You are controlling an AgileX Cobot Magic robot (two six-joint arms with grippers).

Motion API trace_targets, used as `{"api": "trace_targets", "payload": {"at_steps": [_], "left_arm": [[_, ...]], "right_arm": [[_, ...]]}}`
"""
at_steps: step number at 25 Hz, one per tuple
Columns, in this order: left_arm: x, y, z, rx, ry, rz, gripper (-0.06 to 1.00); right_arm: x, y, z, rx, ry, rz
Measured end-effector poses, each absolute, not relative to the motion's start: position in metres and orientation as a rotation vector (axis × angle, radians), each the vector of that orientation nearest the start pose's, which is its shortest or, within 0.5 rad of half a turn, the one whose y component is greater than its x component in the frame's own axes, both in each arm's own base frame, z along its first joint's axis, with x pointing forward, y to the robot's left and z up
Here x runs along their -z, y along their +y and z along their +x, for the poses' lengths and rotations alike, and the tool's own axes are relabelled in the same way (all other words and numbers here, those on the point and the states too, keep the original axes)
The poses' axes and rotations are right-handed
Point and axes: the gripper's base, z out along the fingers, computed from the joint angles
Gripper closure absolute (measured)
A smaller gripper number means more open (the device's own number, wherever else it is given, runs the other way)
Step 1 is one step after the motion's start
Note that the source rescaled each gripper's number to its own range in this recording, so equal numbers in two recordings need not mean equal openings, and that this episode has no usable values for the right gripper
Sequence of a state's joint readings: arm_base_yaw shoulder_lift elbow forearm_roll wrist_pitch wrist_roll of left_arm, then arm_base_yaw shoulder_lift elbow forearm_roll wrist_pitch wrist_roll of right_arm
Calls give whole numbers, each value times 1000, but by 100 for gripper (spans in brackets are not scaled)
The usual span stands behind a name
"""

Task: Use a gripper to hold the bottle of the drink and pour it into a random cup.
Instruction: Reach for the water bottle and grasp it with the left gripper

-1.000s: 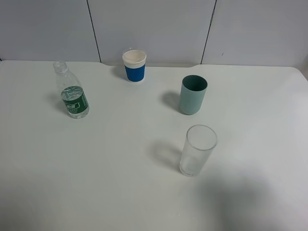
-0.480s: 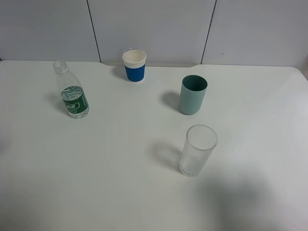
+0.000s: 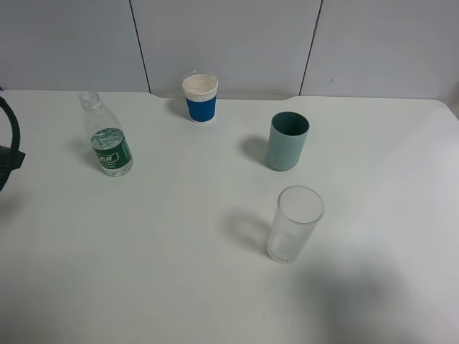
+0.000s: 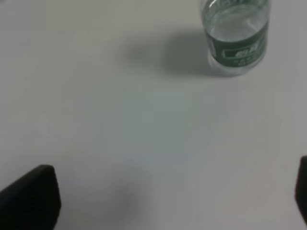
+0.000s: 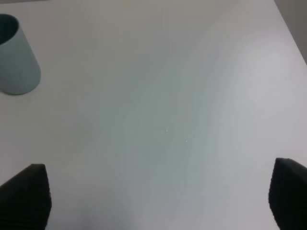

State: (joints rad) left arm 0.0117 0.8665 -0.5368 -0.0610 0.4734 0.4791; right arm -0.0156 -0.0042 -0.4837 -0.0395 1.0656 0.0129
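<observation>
Left wrist view | left gripper (image 4: 165,196) jaws spread wide, empty | bottle of the drink (image 4: 236,40) upright, far left of table (image 3: 179,251) | right gripper (image 5: 156,196) jaws spread, empty

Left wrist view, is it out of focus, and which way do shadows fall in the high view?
Left wrist view: soft all over, the bottle label's print is unreadable and its shadow is a vague smudge. Exterior high view: sharp and evenly lit, with soft shadows falling left of the bottle, teal cup and glass tumbler; no strong glare.
</observation>
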Motion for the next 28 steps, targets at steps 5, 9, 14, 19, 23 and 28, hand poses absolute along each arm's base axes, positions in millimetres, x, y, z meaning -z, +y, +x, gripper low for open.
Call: {"api": "trace_targets", "payload": {"at_steps": [5,9,14,19,23,28], "left_arm": [[-251,0,184,-209,2263,518,-6],[-244,0,193,-213,2268,528,-6],[-232,-14,211,-219,2212,659,-6],[-218,-26,227,-222,2171,752,-6],[-207,-32,240,-238,2130,790,-6],[-189,-32,243,-257,2072,795,-6]], "right_arm": [[-272,-3,-4,49,2061,31],[-272,-3,-4,49,2061,31],[-272,-3,-4,49,2061,31],[-272,-3,-4,49,2061,31],[-272,-3,-4,49,2061,31],[-272,-3,-4,49,2061,31]]}}
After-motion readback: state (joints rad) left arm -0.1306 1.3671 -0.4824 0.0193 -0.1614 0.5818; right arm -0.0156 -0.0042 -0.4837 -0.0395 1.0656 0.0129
